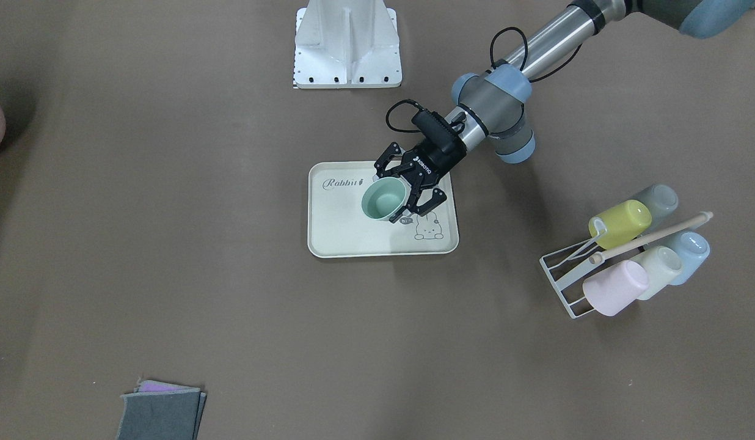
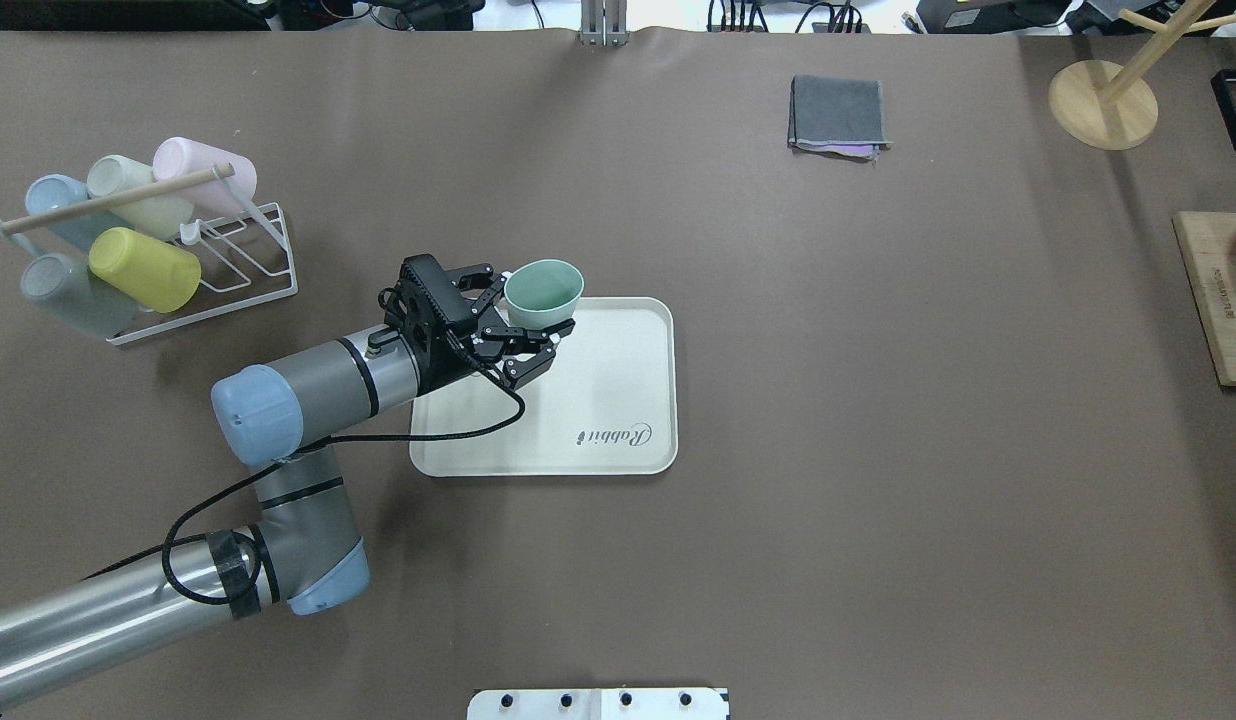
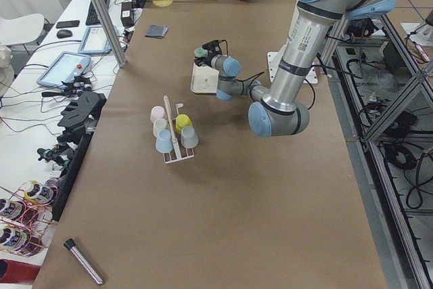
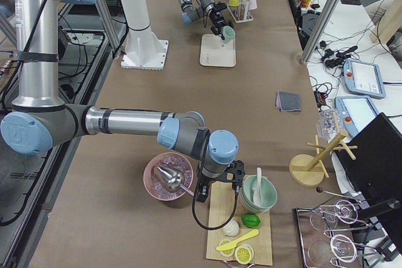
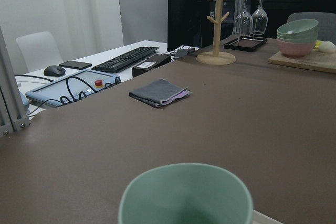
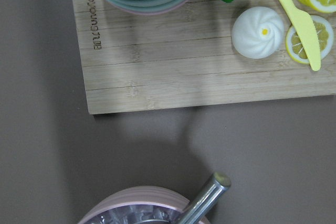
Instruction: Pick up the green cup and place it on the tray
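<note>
The green cup is a mint tumbler, upright with its mouth up. My left gripper is shut on the cup, one finger on each side, and holds it a little above the cream "Rabbit" tray. In the overhead view the cup hangs over the middle of the tray's far edge, in the left gripper. Its rim fills the bottom of the left wrist view. My right gripper hovers far off over a pink bowl and a bamboo board. It is wide open.
A white wire rack with several pastel cups stands to the tray's left. A folded grey cloth lies at the far side. A wooden stand and the bamboo board are at the right end. The pink bowl holds a metal tool.
</note>
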`<control>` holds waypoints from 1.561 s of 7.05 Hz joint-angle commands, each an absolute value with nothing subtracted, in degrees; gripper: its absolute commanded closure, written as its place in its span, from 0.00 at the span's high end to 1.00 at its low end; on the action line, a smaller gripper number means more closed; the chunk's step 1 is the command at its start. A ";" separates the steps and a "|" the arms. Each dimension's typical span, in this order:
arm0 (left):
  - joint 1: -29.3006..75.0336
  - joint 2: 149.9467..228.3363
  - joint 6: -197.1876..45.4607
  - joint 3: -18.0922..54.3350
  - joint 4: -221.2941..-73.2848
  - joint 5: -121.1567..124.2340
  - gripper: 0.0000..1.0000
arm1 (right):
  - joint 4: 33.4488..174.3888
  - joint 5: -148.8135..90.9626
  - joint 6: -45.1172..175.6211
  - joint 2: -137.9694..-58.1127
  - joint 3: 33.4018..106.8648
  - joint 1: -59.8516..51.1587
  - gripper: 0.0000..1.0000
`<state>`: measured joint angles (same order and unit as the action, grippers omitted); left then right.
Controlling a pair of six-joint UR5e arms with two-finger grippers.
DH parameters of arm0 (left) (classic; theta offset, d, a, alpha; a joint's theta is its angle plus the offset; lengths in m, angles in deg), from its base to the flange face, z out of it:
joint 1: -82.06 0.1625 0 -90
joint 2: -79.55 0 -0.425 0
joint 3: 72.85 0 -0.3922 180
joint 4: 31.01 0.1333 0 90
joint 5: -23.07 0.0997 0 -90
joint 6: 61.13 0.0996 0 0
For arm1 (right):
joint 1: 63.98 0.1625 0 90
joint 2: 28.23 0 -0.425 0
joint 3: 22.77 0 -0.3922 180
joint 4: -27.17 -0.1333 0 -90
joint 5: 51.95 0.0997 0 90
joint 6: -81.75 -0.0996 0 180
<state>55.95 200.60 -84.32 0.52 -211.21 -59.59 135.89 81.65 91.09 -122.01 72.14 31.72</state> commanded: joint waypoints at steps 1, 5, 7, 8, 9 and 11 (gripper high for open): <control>58.58 200.58 -84.60 -1.12 -213.20 -59.90 0.00 | 135.89 81.56 91.24 -122.01 72.06 31.73 1.00; 60.00 201.01 -84.43 -3.94 -213.74 -59.63 0.00 | 135.89 81.38 90.54 -121.57 72.59 31.73 1.00; 60.00 201.10 -84.25 -3.50 -213.74 -59.55 0.11 | 135.80 81.38 90.45 -121.57 72.76 31.73 1.00; 59.74 201.19 -83.99 -3.24 -213.82 -59.37 0.32 | 135.80 81.38 90.45 -121.66 72.76 31.73 1.00; 59.74 201.19 -83.98 -3.15 -213.91 -59.37 0.53 | 135.80 81.38 90.54 -121.75 72.68 31.73 1.00; 59.74 201.19 -83.98 -2.63 -214.00 -59.28 0.72 | 135.80 81.38 90.45 -122.01 72.94 31.73 1.00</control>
<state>59.75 201.18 -83.96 -3.02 -213.95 -59.36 135.81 81.38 90.48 -121.91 72.78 31.73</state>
